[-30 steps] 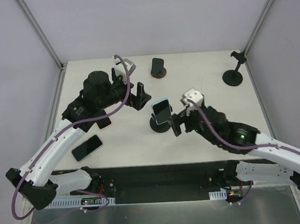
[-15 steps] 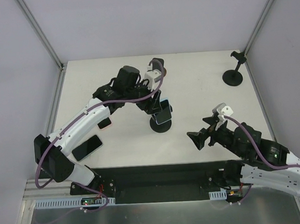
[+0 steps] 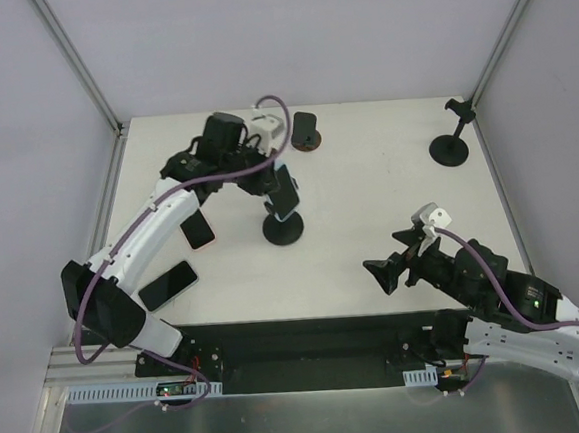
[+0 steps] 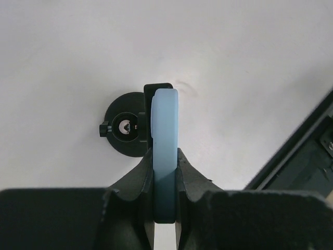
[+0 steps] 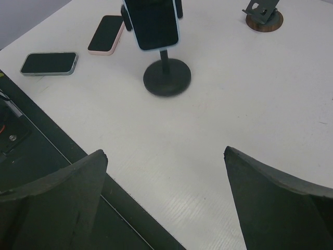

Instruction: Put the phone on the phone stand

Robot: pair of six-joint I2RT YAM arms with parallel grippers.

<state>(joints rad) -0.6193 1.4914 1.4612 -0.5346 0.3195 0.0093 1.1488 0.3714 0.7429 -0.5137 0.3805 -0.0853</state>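
Observation:
A light-blue phone (image 3: 286,199) stands upright in the cradle of a black phone stand with a round base (image 3: 284,229), left of the table's centre. My left gripper (image 3: 279,182) reaches down from above and is shut on the phone. The left wrist view shows the phone's blue edge (image 4: 165,120) pinched in the left gripper (image 4: 165,156), with the stand base (image 4: 123,133) below. My right gripper (image 3: 388,252) hangs open and holds nothing near the front right. In its view, the phone (image 5: 152,21) and stand base (image 5: 167,77) lie beyond the right gripper (image 5: 166,156).
A pink phone (image 3: 199,231) and a dark phone (image 3: 169,285) lie flat at the front left. A small stand on a brown base (image 3: 305,131) sits at the back centre. A tall black stand (image 3: 451,144) is at the back right.
My left gripper swung in over the stand and closed on the phone. Phone and stand have shifted left and slightly back. The right arm pulled away to the front right.

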